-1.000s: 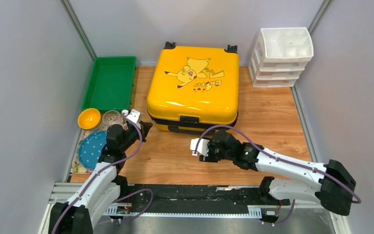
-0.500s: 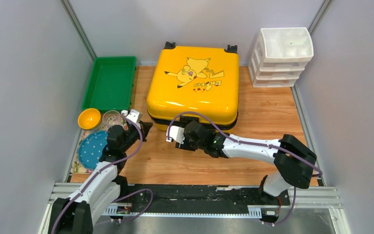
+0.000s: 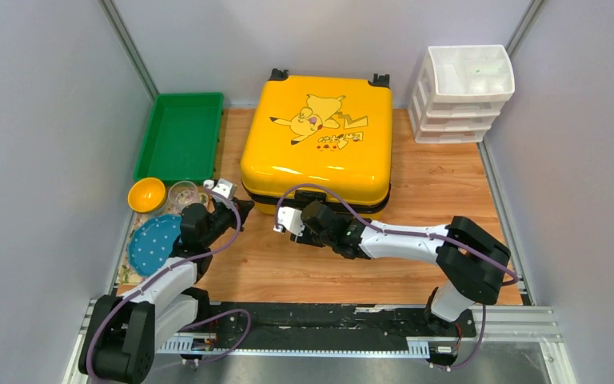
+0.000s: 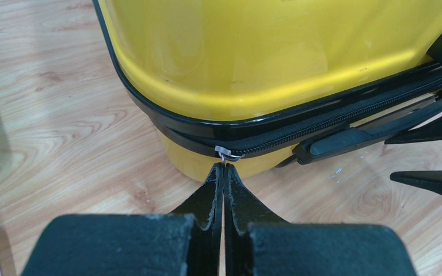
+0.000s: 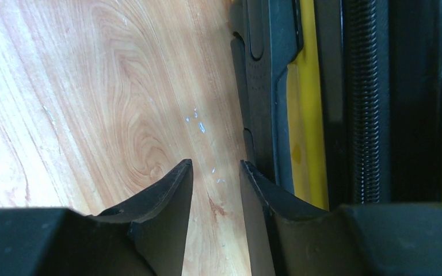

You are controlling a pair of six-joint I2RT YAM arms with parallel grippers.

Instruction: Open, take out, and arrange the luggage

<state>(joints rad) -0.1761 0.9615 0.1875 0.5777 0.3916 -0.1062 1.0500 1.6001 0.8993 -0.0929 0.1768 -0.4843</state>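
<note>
The luggage [image 3: 316, 136] is a yellow hard-shell suitcase with a cartoon print, lying flat and closed on the wooden floor. My left gripper [image 3: 240, 210] is at its near left corner, shut on the small metal zipper pull [image 4: 228, 154], which sits on the black zipper seam [image 4: 322, 123]. My right gripper [image 3: 292, 224] lies low along the suitcase's near side, pointing left. It is open, with only bare floor between its fingertips [image 5: 214, 167]. Its right-hand finger [image 5: 259, 190] is close beside the black side handle [image 5: 267, 86]. The suitcase's inside is hidden.
A green tray [image 3: 180, 136] stands at the back left and a white drawer unit [image 3: 464, 92] at the back right. Left of my left arm are an orange bowl [image 3: 146, 194], a clear cup [image 3: 182, 192] and a blue dotted plate [image 3: 152, 240]. Grey walls enclose both sides.
My right arm has swung left and forward up against the suitcase's near side, and its jaws have narrowed a little. The left gripper stayed shut at the corner, shifting slightly.
</note>
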